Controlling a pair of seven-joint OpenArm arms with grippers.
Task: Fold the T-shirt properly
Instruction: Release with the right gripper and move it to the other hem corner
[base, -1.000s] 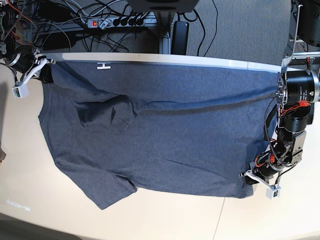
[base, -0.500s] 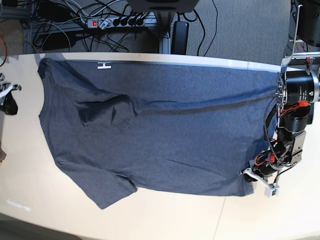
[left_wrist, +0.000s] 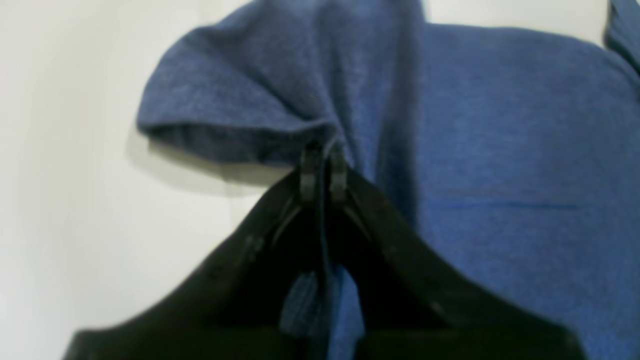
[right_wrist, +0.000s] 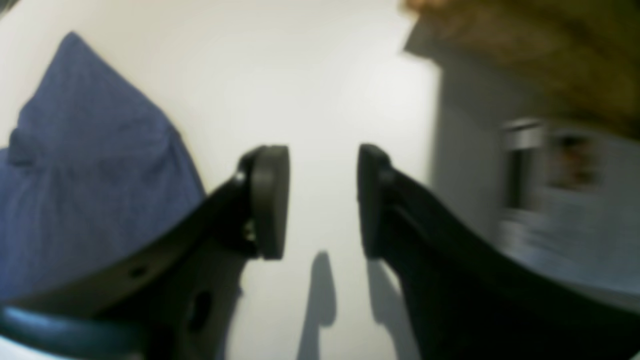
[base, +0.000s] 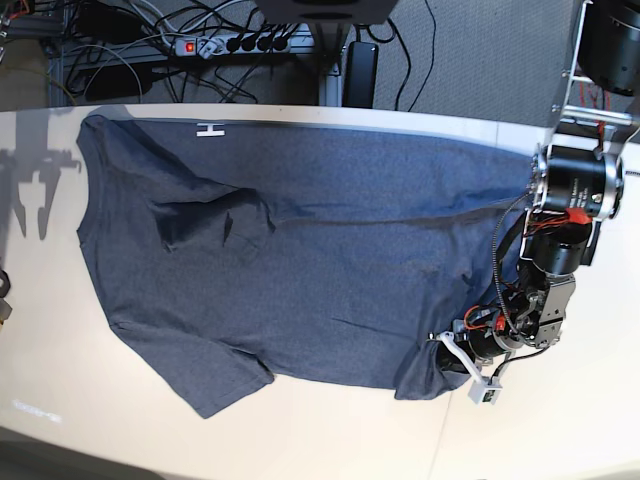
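Now shirt (base: 300, 260) lies spread on bench (base: 330, 440), one corner bunched. L gripper (left_wrist: 324, 172) clamped on that corner's hem. R gripper (right_wrist: 322, 200) jaws apart, empty, above bare bench beside shirt edge.

Our slate-blue T-shirt (base: 300, 260) spread across the table

We see it lying mostly flat, one short sleeve pointing toward the near edge, a rumpled fold near the collar end, and its near hem corner bunched and lifted

The table (base: 300, 440) (pale) bears the T-shirt (base: 300, 270).
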